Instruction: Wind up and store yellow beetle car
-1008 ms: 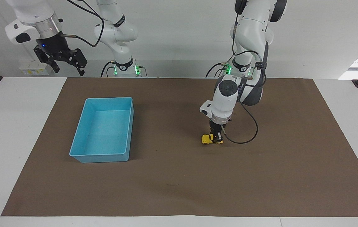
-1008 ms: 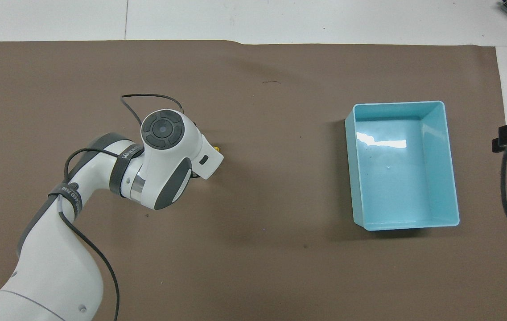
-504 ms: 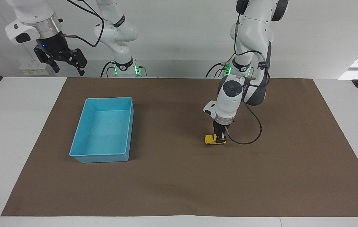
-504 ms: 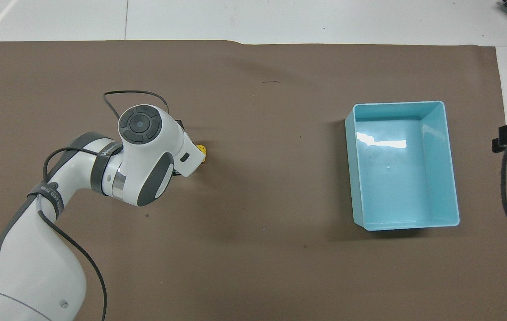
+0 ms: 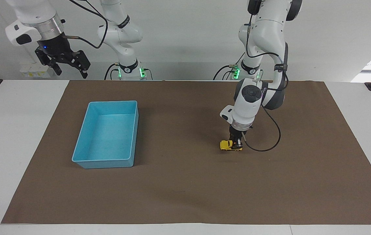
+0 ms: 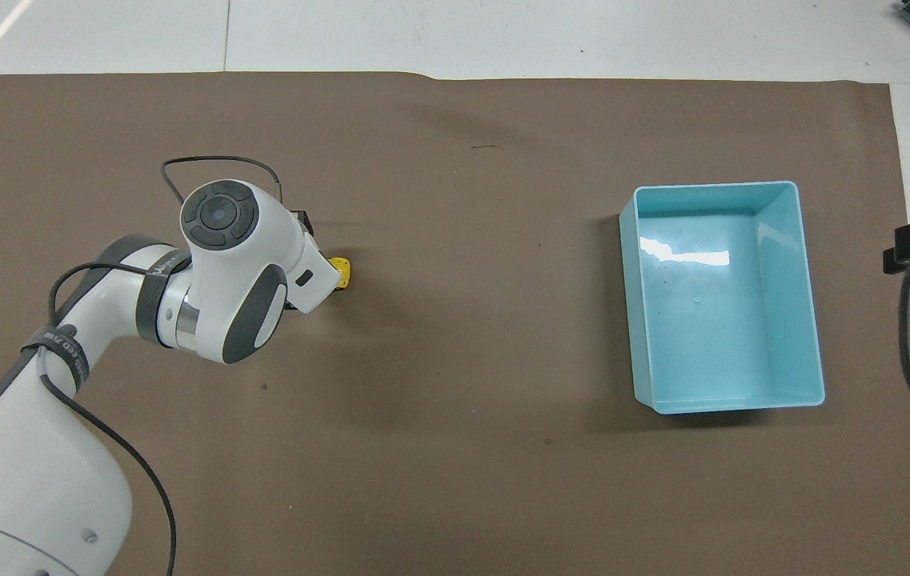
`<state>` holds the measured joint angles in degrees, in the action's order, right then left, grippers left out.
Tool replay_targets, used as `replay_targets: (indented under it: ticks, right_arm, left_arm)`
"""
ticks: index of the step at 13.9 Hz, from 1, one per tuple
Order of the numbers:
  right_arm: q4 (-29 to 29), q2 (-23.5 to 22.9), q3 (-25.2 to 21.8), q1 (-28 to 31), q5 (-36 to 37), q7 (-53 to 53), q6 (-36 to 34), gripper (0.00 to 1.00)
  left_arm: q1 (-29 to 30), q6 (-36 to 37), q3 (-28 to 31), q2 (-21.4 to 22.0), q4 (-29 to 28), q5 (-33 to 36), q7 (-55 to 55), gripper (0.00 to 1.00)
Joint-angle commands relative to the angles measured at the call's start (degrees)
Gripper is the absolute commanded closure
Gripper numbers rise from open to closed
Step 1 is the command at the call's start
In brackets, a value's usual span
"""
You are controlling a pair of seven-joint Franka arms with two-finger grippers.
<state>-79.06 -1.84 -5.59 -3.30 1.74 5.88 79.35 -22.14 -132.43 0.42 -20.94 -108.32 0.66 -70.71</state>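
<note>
Light-blue plastic marks the open bin (image 5: 107,135), which sits empty toward the right arm's end of the brown mat (image 5: 185,195), at about nine o'clock from the mat's middle in the facing view. Above the table edge at that end, at roughly ten o'clock, the right gripper (image 5: 64,63) waits in the air with its fingers spread and nothing in them.

At about three o'clock from the mat's middle, the yellow beetle car (image 5: 227,145) rests with its wheels on the mat, and the left gripper (image 5: 236,143) is clamped shut on its tail end. Over the last second car and gripper have slid together along the mat toward the left arm's end, away from the bin, while the car has stayed on its wheels. That looks like the pull-back stroke that loads the spring, so the winding step seems under way, not finished. In the overhead view only the car's nose (image 6: 342,272) shows past the wrist. Storing is not yet begun: the bin lies well apart.
</note>
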Motion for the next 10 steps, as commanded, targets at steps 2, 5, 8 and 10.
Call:
replay_targets:
  ticks: [2, 5, 8, 10]
  right_arm:
    - [0.04, 0.35, 0.32, 0.66, -0.07, -1.31, -1.04, 0.0]
    - [0.04, 0.35, 0.32, 0.66, -0.07, -1.31, -1.04, 0.0]
    - [0.04, 0.35, 0.4, 0.66, -0.07, -1.4, -0.69, 0.0]
    - [0.13, 0.35, 0.4, 0.66, -0.08, -1.31, -0.6, 0.0]
  left_arm:
    - [1.92, -4.68, 0.02, -2.87, -0.84, 1.01, -3.29, 1.0]
    - [0.88, -4.07, 0.02, -2.96, -0.14, 0.92, -2.42, 0.29]
    - [-0.09, -2.58, -0.07, 0.54, 0.04, 0.83, -1.62, 0.0]
    - [-0.1, -0.38, -0.07, 3.27, 0.12, 0.92, 0.56, 0.0]
